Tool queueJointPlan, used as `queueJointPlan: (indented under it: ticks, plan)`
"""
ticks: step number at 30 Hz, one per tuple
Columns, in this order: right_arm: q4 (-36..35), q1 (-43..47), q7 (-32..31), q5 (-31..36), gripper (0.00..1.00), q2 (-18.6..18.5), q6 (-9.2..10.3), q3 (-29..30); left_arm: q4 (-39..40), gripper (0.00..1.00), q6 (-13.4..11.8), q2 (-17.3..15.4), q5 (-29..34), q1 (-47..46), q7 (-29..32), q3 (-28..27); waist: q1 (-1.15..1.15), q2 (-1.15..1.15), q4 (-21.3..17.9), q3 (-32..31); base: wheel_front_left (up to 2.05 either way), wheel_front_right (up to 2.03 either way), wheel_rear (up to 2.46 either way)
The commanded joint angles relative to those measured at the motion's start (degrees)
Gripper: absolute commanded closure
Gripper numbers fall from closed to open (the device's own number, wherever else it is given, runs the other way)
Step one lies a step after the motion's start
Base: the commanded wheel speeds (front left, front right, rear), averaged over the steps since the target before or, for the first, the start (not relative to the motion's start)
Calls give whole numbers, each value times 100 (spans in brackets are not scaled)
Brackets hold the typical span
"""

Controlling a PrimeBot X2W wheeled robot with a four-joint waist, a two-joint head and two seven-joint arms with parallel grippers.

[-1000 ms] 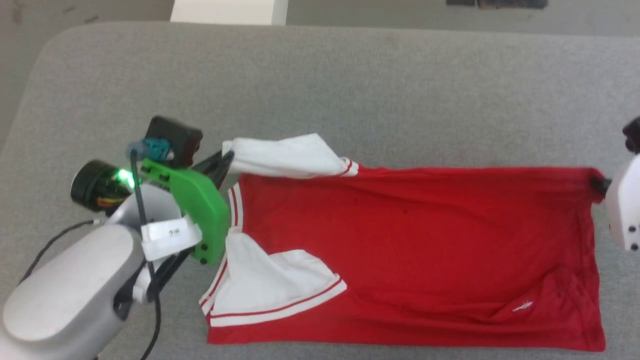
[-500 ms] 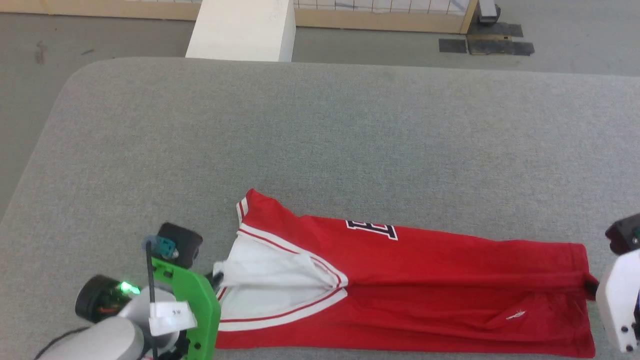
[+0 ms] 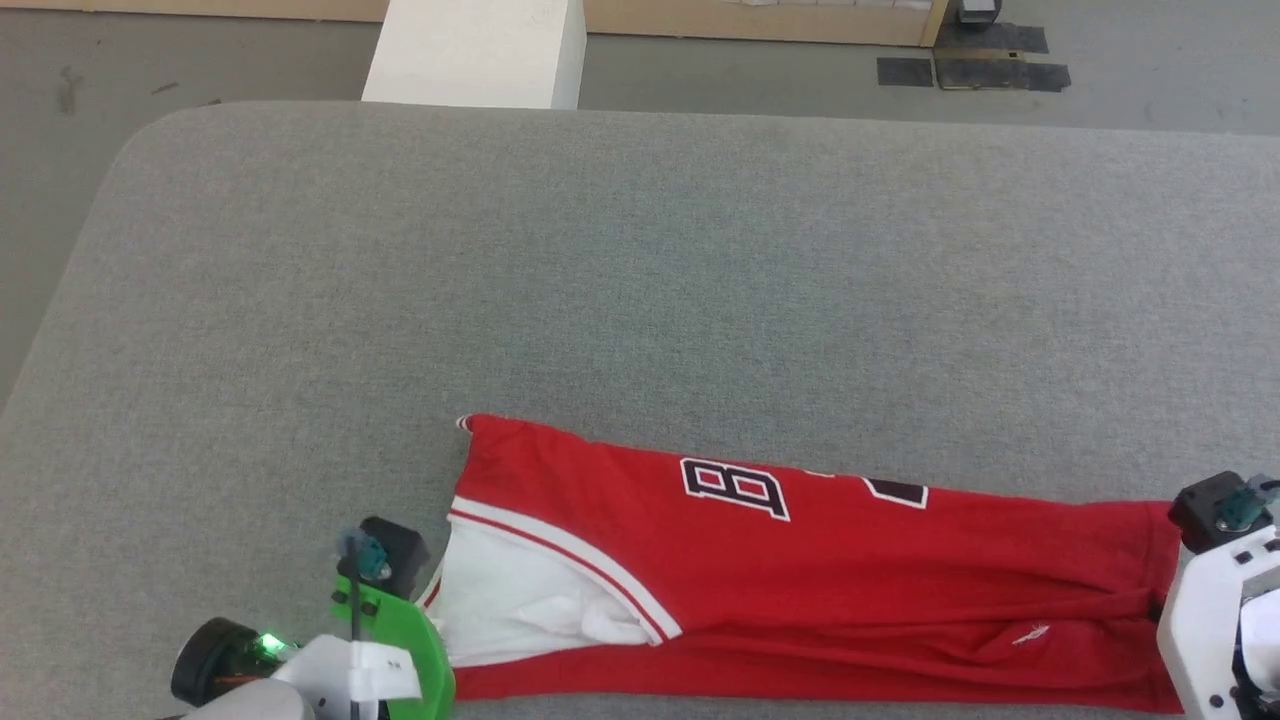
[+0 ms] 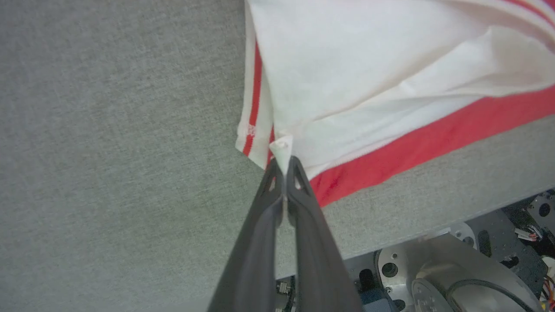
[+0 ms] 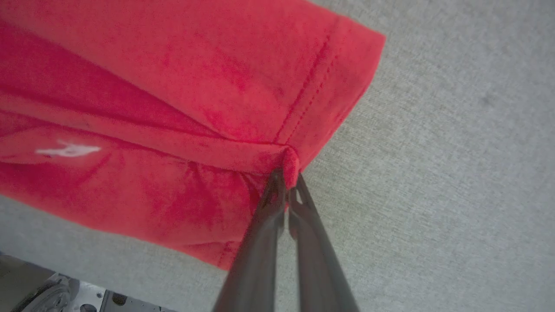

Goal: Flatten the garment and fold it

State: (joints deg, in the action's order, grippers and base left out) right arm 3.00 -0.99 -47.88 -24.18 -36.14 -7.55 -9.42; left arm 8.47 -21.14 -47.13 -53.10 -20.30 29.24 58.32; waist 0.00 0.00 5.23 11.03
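Note:
The garment (image 3: pixel 850 590), a red jersey with white sleeves, lies in a long band along the near edge of the grey table, its far half folded over toward me so black lettering faces up. My left gripper (image 4: pixel 284 162) is shut on the white sleeve edge (image 4: pixel 281 147) at the garment's left end, beside the green wrist (image 3: pixel 395 640). At the right end my right gripper (image 5: pixel 288 175) is shut on a bunched red hem corner (image 5: pixel 290 160); its white wrist housing (image 3: pixel 1205 630) sits at the lower right of the head view.
The grey padded table (image 3: pixel 640 280) stretches far beyond the garment. A white box (image 3: pixel 475 50) stands on the floor past the far edge. The table's near edge and the robot base (image 4: pixel 433 277) lie just under the left gripper.
Both grippers have drawn the garment's far edge over and toward me, folding it lengthwise so the lettered side now faces up. The head camera has tilted up, showing more table and floor.

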Motion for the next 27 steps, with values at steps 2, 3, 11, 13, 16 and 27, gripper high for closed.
queueJointPlan:
  ticks: [2, 3, 11, 13, 16, 27]
  plan:
    - [118, 22, -45, -30, 0, 85, 6, -89, -192, 0, 64, 65, 142, -78, 24, 70, 0, 0, -9, -27, 0, 0, 0]
    - [139, -1, -54, -74, 0, 108, 6, -102, -261, 0, 88, 100, 154, -85, 20, 93, 0, 0, -16, -54, 0, 0, 0]
    - [-38, -317, 158, -371, 0, 55, 6, -68, -393, 0, 275, 245, 141, -173, -422, -72, 0, 0, -78, -414, 0, 0, 0]
    - [-126, -365, 132, -540, 0, 70, 6, -4, -363, 0, 309, 270, 109, -190, -709, -231, 0, 0, -84, -526, 0, 0, 0]
    - [-356, -338, 136, -831, 0, 146, 6, 286, -520, 0, 184, 368, 144, -175, -1671, -726, 0, 0, -73, -765, 0, 0, 0]
    - [-514, 198, 296, -132, 0, 1383, 6, 1663, -839, 0, -121, 640, 735, 127, -4003, -1346, 0, 0, -9, -888, 0, 0, 0]
